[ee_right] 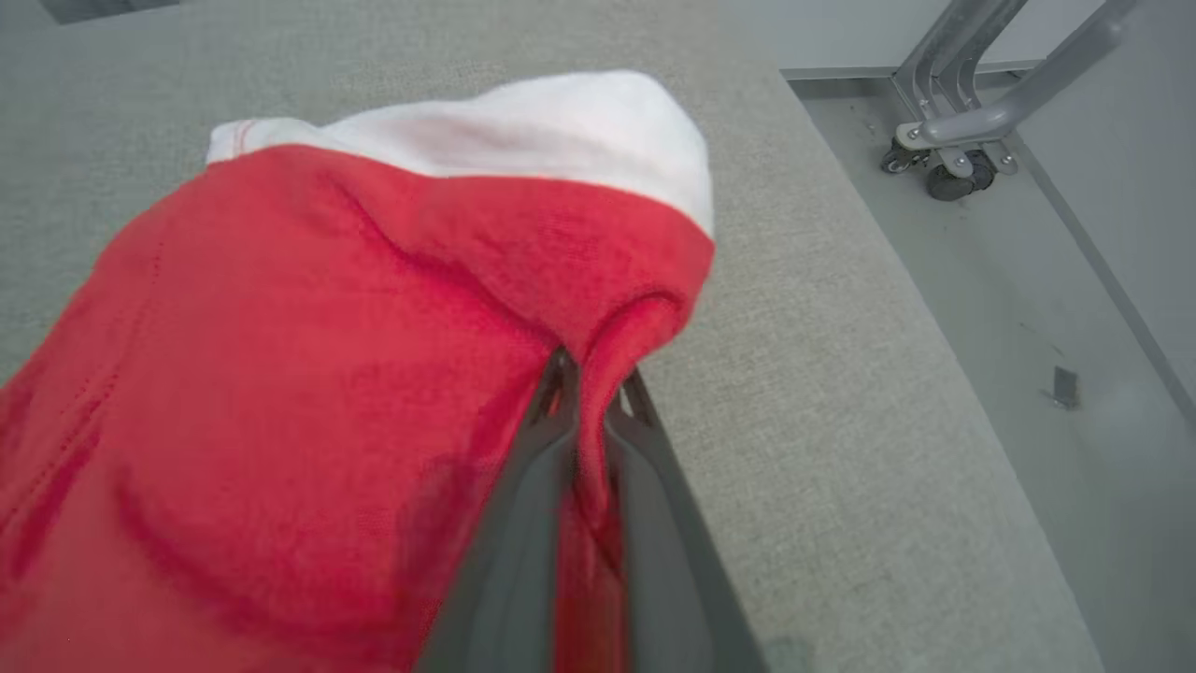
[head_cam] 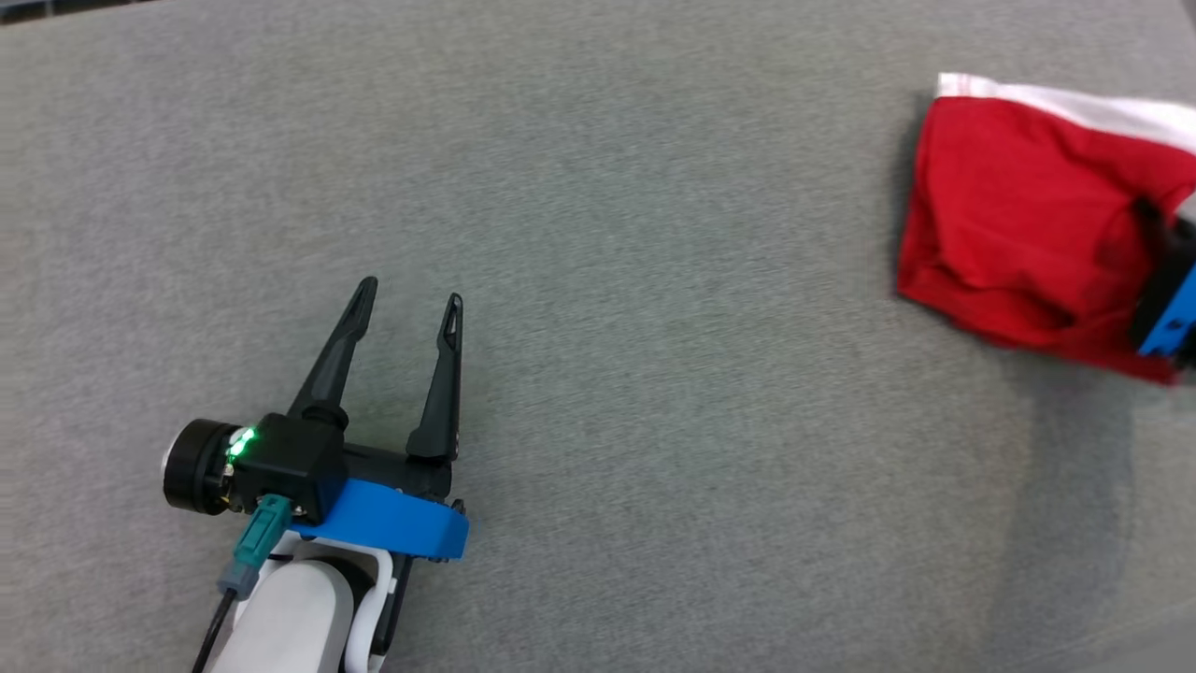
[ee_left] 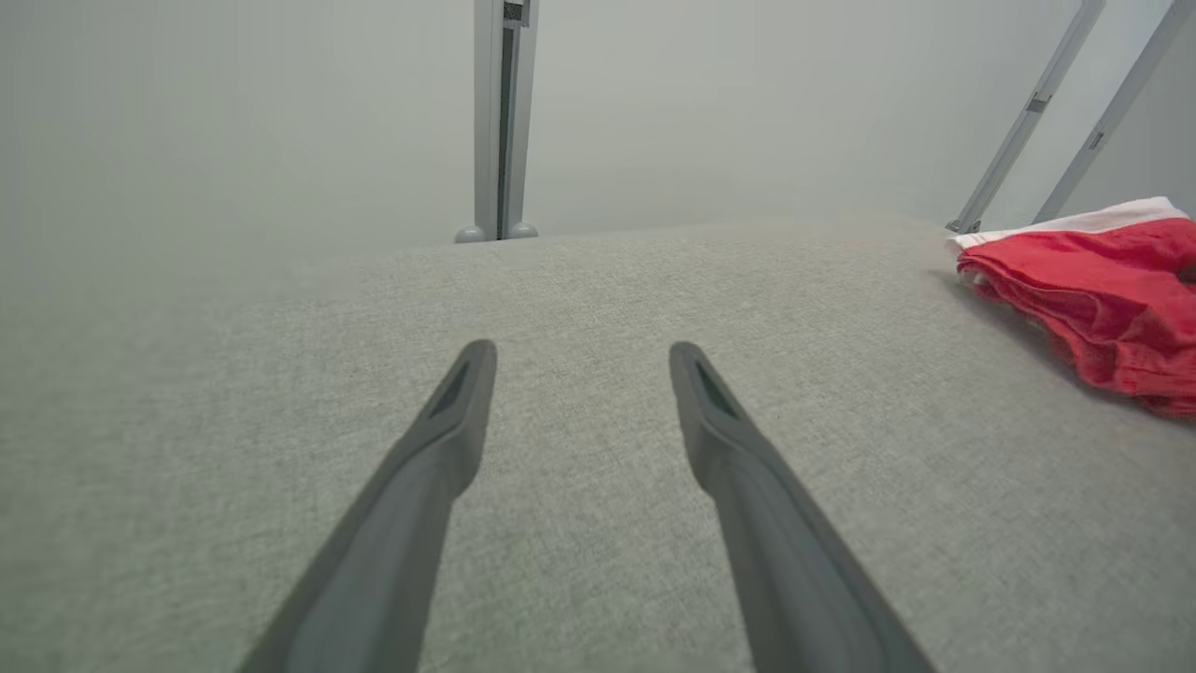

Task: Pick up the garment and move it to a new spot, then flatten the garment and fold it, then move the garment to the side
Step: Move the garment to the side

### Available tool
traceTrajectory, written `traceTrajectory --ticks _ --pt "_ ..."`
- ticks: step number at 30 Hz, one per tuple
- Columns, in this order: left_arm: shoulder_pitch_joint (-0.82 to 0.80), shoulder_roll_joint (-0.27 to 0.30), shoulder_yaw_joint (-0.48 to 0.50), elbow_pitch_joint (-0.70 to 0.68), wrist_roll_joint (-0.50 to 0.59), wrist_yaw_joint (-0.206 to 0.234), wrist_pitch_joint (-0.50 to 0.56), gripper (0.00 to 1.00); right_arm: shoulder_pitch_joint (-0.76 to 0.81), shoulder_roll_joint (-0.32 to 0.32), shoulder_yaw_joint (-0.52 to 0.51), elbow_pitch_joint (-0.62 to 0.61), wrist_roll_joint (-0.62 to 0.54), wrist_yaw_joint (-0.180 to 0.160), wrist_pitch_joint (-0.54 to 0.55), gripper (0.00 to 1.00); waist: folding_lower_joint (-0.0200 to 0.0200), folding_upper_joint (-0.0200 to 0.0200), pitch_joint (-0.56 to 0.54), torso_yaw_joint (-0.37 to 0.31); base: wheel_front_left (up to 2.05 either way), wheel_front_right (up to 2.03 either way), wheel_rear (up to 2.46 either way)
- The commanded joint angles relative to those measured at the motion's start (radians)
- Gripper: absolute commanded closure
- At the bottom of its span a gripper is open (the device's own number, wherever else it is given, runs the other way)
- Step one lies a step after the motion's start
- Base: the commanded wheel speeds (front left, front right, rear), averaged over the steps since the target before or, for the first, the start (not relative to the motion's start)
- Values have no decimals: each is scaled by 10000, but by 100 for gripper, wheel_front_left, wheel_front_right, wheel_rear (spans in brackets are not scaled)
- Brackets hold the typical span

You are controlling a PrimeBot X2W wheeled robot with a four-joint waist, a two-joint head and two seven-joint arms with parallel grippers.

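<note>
The garment [head_cam: 1018, 215] is red cloth with a white band, bunched at the right edge of the grey table [head_cam: 607, 280]. It also lies at the right of the left wrist view, as the garment [ee_left: 1112, 299]. My right gripper [ee_right: 593, 374] is shut on a fold of the garment [ee_right: 308, 374], red cloth pinched between its two fingers; its blue mount [head_cam: 1168, 322] pokes in at the head view's right edge. My left gripper [head_cam: 411, 292] hovers open over bare table at the lower left, far from the cloth, nothing between its fingers [ee_left: 448, 430].
The table's right edge [ee_right: 897, 308] runs close beside the garment, with floor beyond it. A wheeled metal frame [ee_right: 962, 140] stands on that floor. A grey post [ee_left: 503, 121] rises behind the table's far edge.
</note>
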Motion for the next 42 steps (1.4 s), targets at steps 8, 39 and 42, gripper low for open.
traceTrajectory --ticks 8,39,42 --pt "83 124 -39 -421 43 184 100 0 -1530 -1082 -998 928 -847 1 544 100 -1 0 563 1423 0 0 0" --pt "148 54 602 1137 -888 537 -562 0 -1312 572 636 136 -1966 -1 -3171 0 -1 0 -1398 1524 0 0 0" --pt "348 100 841 1553 -1111 592 -711 0 -806 1164 975 3 -2037 -1 -3750 0 -1 0 -1904 1573 0 0 0"
